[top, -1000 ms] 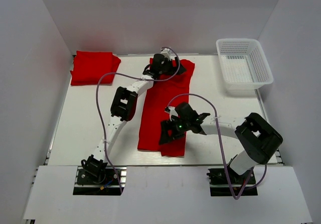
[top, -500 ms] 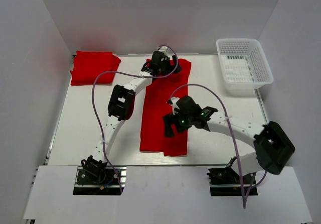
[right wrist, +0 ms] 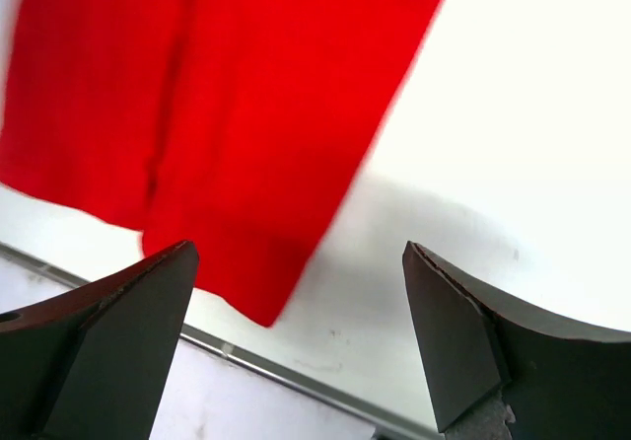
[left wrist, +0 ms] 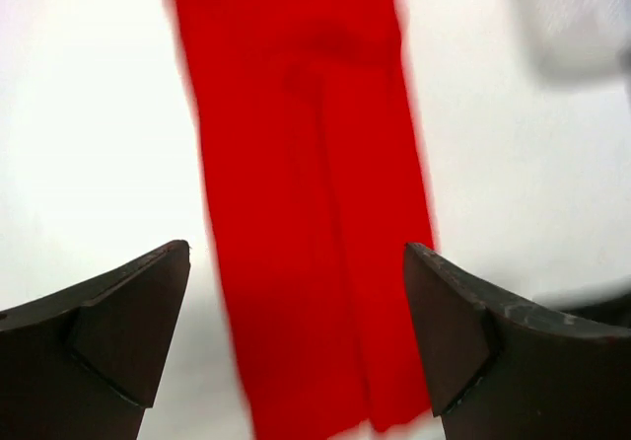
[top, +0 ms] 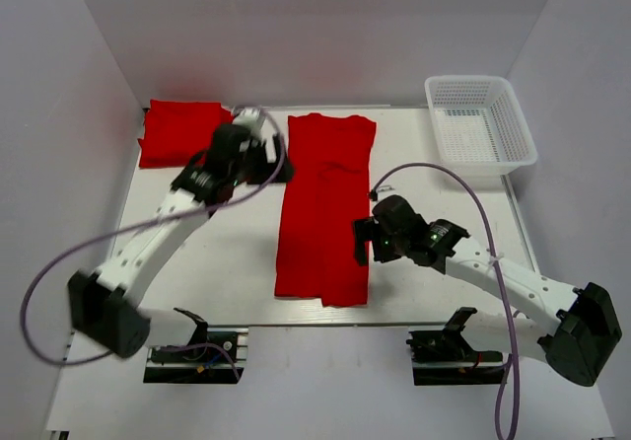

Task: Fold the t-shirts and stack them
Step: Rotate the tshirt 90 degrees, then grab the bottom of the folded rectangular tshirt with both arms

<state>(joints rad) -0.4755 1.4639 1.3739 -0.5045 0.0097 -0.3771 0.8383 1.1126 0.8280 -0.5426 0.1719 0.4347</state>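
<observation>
One red t-shirt lies flat mid-table, folded into a long strip that runs from the far edge toward the near edge. A second t-shirt lies folded at the back left corner. My left gripper hovers just left of the strip's far end, open and empty. In the left wrist view the strip runs between the spread fingers of that gripper. My right gripper is at the strip's right edge near its near end, open. In the right wrist view this gripper holds nothing, and the t-shirt's corner lies low between its fingers.
A white mesh basket stands at the back right, a blur in the left wrist view. The table's metal front edge runs close below the right gripper. Grey walls close in the table on three sides.
Both arms have swung off the long t-shirt: the left gripper went left from its far end, the right gripper went right from its near half. The shirt lies flat and uncovered.
</observation>
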